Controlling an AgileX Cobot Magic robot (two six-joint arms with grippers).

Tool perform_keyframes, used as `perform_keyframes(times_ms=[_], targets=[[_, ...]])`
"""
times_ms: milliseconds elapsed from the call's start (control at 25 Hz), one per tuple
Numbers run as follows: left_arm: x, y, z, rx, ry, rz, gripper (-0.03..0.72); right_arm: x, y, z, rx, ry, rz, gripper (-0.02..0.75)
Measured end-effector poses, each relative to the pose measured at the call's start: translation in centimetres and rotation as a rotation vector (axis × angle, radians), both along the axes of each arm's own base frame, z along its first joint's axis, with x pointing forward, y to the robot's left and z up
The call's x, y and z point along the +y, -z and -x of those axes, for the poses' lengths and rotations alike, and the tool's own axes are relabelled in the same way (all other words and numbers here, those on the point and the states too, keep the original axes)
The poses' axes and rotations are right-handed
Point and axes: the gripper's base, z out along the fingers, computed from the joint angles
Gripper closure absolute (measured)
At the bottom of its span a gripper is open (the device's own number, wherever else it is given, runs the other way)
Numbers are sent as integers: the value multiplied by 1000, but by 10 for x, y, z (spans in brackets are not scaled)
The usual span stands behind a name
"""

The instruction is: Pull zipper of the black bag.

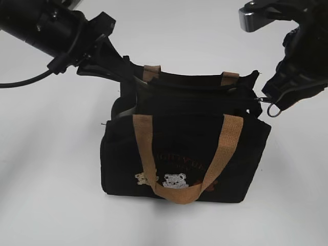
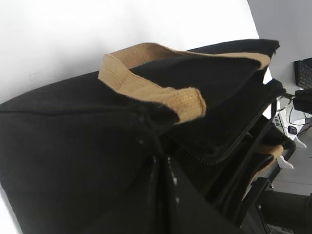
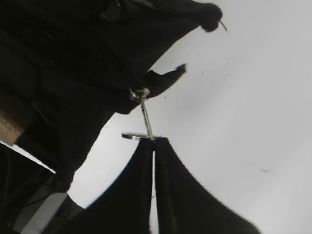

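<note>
Left gripper (image 1: 134,77) clamped on bag (image 1: 184,154) rim at its left end to brace it on desk (image 1: 51,179); right gripper (image 3: 154,140) pinching zipper (image 3: 144,117) at right end, ready to let go.

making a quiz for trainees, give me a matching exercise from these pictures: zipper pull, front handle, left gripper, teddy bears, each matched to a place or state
Column one:
1. zipper
2. front handle
3. left gripper
4. teddy bears

Column two:
A. hangs down the front of the black bag in a loop
B. pinched by the right gripper at the bag's right end
C. low on the front panel
D. at the bag's top left end

Pairs: 1-B, 2-A, 3-D, 4-C
</note>
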Motion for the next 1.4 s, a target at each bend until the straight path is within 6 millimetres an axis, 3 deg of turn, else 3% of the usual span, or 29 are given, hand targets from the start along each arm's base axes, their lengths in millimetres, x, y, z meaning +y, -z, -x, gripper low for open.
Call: perform_keyframes(times_ms=[80,160,360,480,720,840,1040,1160,1280,1400], targets=[[0,0,0,1,1,0,699,1,0,0,6,10,-14,731],[0,0,1,0,4,-2,685,1,0,0,10,30,-18,673],[7,-15,10,-72,30,-53,498,-2,-8,9,26,67,-32,363],[16,-31,23,-136,67,-114,402,-10,-20,24,-8,69,-44,266],[43,-62,66,-119,46,-266,370,-31,-11,72,-12,92,-56,239],[63,-64,98,-124,-11,-351,369,-43,-1,100,-33,96,-77,239],[96,-51,167,-184,-87,-405,369,-61,16,147,-94,102,-151,239],[117,-39,216,-313,-134,-394,369,-71,25,176,-150,102,-213,239],[133,-19,249,-409,-165,-403,369,-79,35,196,-199,101,-257,238],[144,-2,276,-499,-193,-380,369,-86,33,213,-285,92,-304,237]])
